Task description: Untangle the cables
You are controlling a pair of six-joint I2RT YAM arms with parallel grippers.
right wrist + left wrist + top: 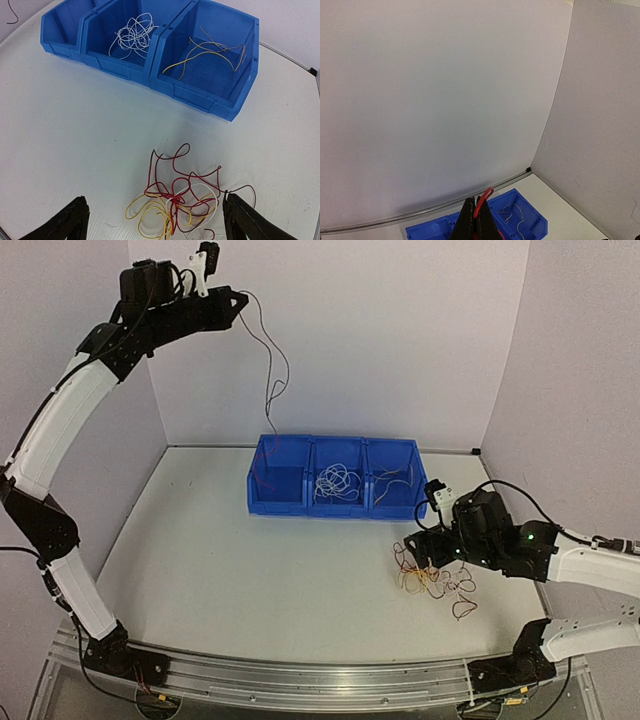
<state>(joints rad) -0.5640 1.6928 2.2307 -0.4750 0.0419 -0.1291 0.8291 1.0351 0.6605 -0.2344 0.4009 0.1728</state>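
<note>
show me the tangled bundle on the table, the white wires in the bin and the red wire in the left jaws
tangled bundle (175,197), right wrist view, central knot
white wires (132,34), right wrist view, middle of coil
red wire (481,204), left wrist view, its upper bend

Red, yellow and white cables lie on a pale grey bench; blue bins show white wires and yellow wires.

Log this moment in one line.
left jaws: shut on red cable, held high above bins | right jaws: open over tangle on table
</note>
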